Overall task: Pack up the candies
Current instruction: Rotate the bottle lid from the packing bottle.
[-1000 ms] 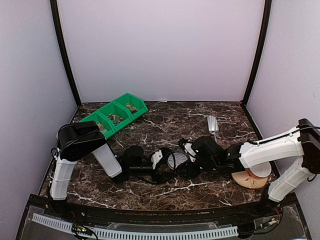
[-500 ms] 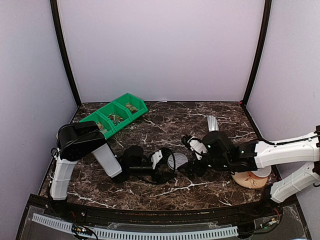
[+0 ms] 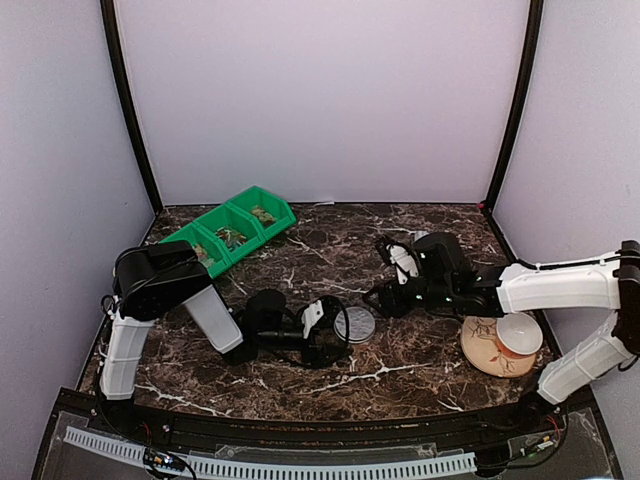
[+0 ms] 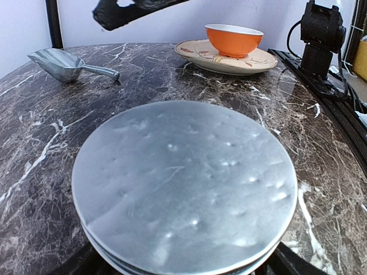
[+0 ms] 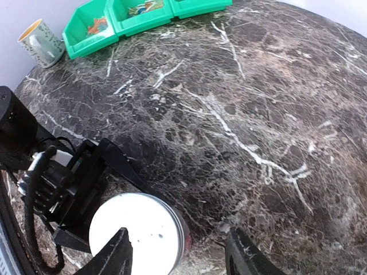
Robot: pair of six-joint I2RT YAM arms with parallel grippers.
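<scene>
Right wrist view shows the candies (image 5: 97,26) in the green bins (image 5: 89,47) at the far left of the table (image 5: 275,103), well apart from both grippers. As far as I can see, none is packed yet.

The tin (image 4: 183,189) stands near the middle of the table. The left gripper (image 3: 335,328) seems to pinch it by the sides, and its top looks covered by a flat silver lid. The right gripper (image 5: 180,258) hangs near the tin with fingers spread and nothing between them. The scoop (image 4: 63,63) lies on the table close behind this arm.

I think the step in hand is to get the lid off the tin. The right gripper should then take the scoop by the thin handle, not by the cup, and carry it level. The left should keep the tin steady, and the lid must be off before any candy can go in.
</scene>
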